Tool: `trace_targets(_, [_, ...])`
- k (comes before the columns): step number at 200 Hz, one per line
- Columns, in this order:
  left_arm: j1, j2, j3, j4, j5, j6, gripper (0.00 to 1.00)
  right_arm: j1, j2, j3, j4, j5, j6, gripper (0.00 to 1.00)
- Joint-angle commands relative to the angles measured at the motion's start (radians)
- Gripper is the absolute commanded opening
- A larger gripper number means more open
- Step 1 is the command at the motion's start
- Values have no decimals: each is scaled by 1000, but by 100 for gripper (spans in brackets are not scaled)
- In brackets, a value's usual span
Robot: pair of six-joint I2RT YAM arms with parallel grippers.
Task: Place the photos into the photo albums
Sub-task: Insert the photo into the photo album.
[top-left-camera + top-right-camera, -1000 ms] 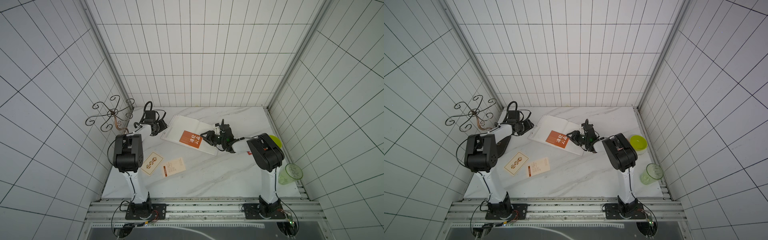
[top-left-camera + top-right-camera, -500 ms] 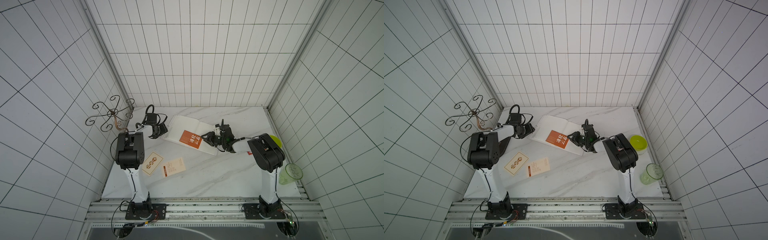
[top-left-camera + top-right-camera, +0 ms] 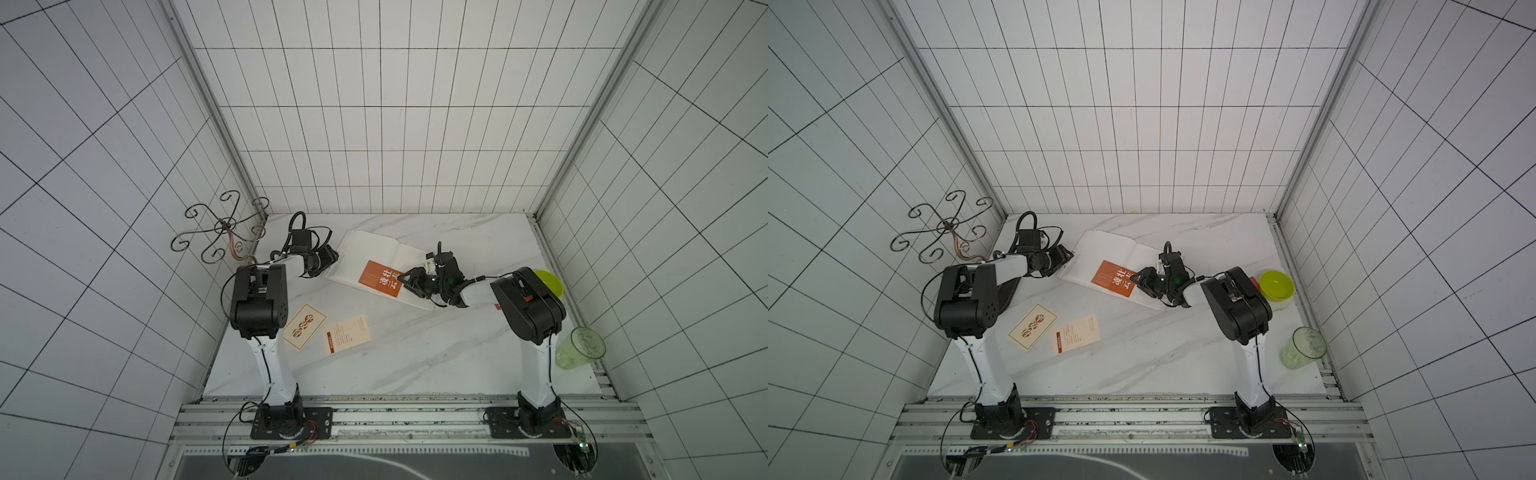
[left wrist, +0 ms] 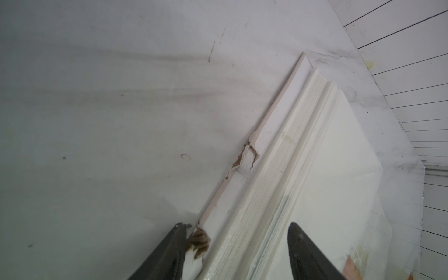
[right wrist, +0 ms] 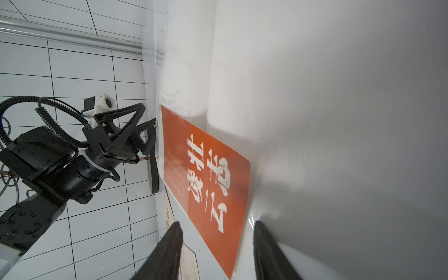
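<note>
Right wrist view: right hand (image 5: 215,225) spread astride orange photo (image 5: 206,169) on open album (image 5: 291,97). Left hand (image 4: 237,224) spread at album edge. Advice: slide photo flat, album steadied.

Bold white characters 壮志凌云, set in two columns, mark the orange card (image 5: 206,169) lying on the open album (image 3: 374,249) (fine print on a nearby cream card (image 3: 348,338) is too small to read).
</note>
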Motion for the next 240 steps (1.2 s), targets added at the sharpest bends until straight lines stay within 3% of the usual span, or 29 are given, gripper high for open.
trace_targets(1, [-2,36,-58,-60,26,-43,67,15,44,67,-57,3,24,50])
trace_targets(142, [-9,-51,-235,9,115,-109,67,17,70,100,-22,-54,39,48])
trace_targets(240, [-91,-115,-328,54,173,-137,67,26,91,155,-68,-80,15,48])
